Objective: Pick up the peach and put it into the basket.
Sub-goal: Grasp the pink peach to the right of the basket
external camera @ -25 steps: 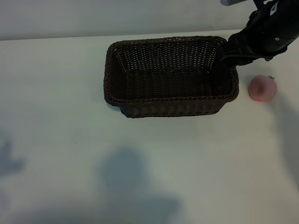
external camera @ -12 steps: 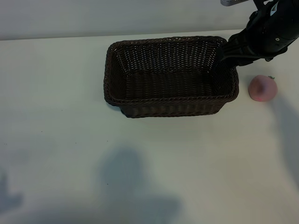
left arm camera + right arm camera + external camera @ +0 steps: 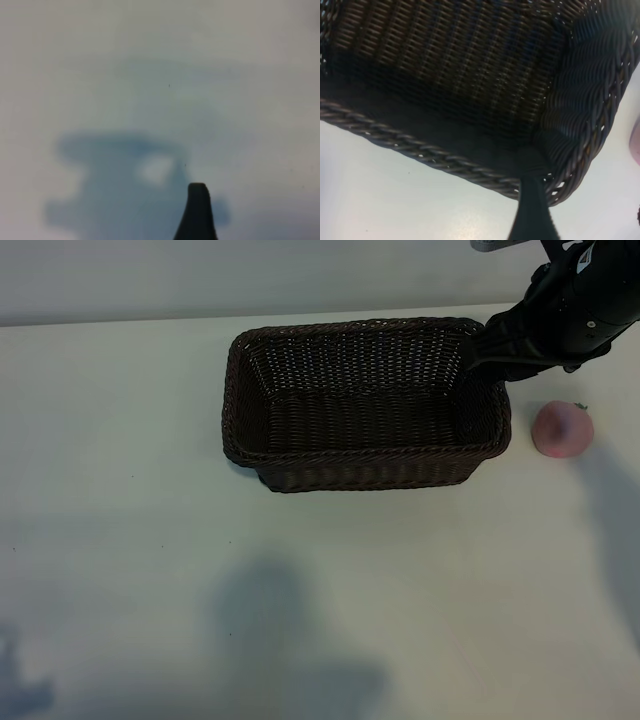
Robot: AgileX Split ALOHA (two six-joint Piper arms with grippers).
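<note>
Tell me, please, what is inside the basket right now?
Only bare weave shows inside the basket. The peach lies on the table beside its right end. The right gripper hangs over the far right corner and covers a small part of the inside there.

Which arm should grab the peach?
Right. The right gripper hangs over the basket's right end, with the peach on the table just beyond that end. The left arm is outside the exterior view, seeing only bare table.
</note>
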